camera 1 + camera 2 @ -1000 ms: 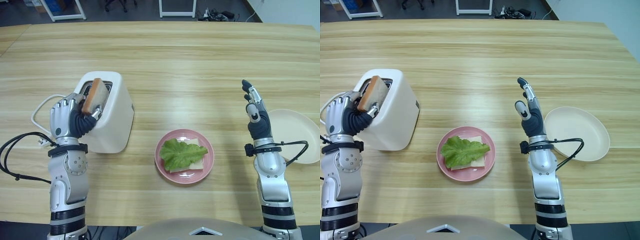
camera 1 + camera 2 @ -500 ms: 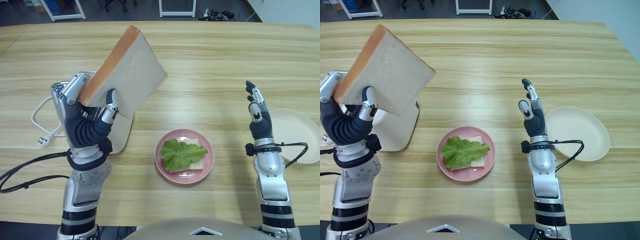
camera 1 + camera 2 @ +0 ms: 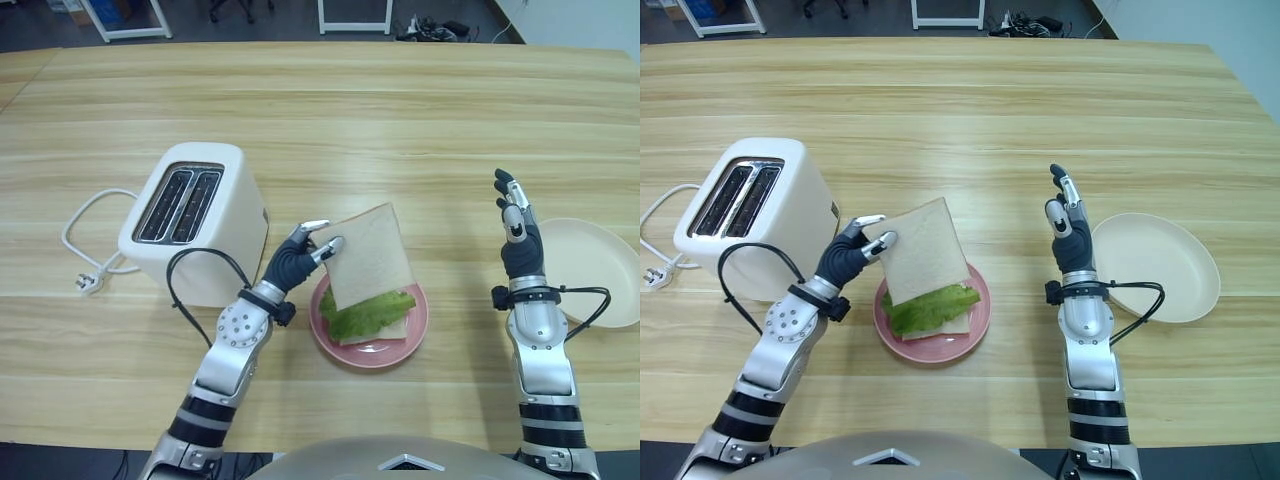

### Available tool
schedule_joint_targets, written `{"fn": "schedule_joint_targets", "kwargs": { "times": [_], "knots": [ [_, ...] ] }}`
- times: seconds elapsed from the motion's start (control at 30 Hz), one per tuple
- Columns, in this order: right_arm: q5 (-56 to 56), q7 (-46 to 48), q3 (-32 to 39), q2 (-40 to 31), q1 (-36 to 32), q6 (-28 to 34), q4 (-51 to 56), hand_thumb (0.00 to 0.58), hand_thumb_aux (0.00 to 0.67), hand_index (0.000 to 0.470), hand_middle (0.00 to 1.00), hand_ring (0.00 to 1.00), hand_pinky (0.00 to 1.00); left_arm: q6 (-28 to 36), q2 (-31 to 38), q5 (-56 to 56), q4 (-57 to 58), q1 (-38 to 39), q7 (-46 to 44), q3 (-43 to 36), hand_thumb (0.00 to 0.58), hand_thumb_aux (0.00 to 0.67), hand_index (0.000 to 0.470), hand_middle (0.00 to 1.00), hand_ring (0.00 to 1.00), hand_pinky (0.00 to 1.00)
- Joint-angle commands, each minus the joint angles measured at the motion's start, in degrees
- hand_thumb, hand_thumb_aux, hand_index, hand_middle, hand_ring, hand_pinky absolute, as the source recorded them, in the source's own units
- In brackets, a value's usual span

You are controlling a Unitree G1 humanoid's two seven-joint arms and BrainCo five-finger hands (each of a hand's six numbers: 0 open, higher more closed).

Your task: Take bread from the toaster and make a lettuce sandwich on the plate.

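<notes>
My left hand is shut on a slice of white bread, holding it tilted just above the pink plate. On the plate a green lettuce leaf lies over a lower bread slice. The held slice hides the back of the plate and part of the lettuce. The white toaster stands to the left with both slots bare. My right hand is upright to the right of the plate, fingers straight, holding nothing.
A cream bowl sits at the right edge, beside my right hand. The toaster's white cord and plug trail off to the left. Bare wooden table stretches behind.
My left hand has carried the bread slice from high above the toaster down and right to just over the plate. The right hand has barely moved.
</notes>
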Motion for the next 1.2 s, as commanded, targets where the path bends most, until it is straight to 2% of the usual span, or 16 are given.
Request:
{"fn": "schedule_joint_targets", "kwargs": {
  "times": [0.03,0.4,0.6,0.7,0.77,0.87,1.03,1.2],
  "knots": [
    [0.01,0.57,0.16,-0.26,0.39,-0.02,0.32,0.000,0.000,0.000,0.00,0.00,0.00,1.29,1.08,5.52,0.15,-0.21,-1.49,-0.11,0.580,0.670,0.470,1.00,1.00,1.00],
    [-2.34,0.69,1.97,-0.65,1.58,-0.74,-0.49,0.000,0.000,0.000,0.00,0.00,0.00,5.32,2.21,6.59,-2.39,3.23,-9.26,0.37,0.580,0.670,0.470,1.00,1.00,1.00],
    [-6.66,2.88,8.24,-2.47,4.13,-7.64,-1.03,0.000,0.000,0.000,0.00,0.00,0.00,4.81,0.92,9.54,3.86,1.31,-9.13,0.13,0.580,0.670,0.470,1.00,1.00,1.00],
    [-14.47,1.35,11.73,-5.23,5.66,-13.79,-1.42,0.000,0.000,0.000,0.00,0.00,0.00,4.33,0.65,11.23,6.25,0.84,-9.73,-0.98,0.580,0.670,0.470,1.00,1.00,1.00],
    [-20.75,-0.74,14.01,-8.12,6.16,-20.35,-0.82,0.000,0.000,0.000,0.00,0.00,0.00,4.02,0.68,12.98,7.44,1.05,-9.75,-1.80,0.580,0.670,0.470,1.00,1.00,1.00],
    [-33.90,-7.66,17.17,-12.49,5.81,-26.51,2.72,0.000,0.000,0.000,0.00,0.00,0.00,3.52,0.81,15.51,8.73,1.10,-9.17,-2.26,0.580,0.670,0.470,1.00,1.00,1.00],
    [-53.12,-16.33,22.63,-18.36,5.15,-26.08,6.30,0.000,0.000,0.000,0.00,0.00,0.00,3.23,1.24,17.85,9.09,1.13,-8.92,-2.15,0.580,0.670,0.470,1.00,1.00,1.00],
    [-61.66,-17.29,26.41,-23.66,6.67,-23.88,5.45,0.000,0.000,0.000,0.00,0.00,0.00,3.28,1.21,18.85,9.18,1.22,-8.90,-1.67,0.580,0.670,0.470,1.00,1.00,1.00]
  ]
}}
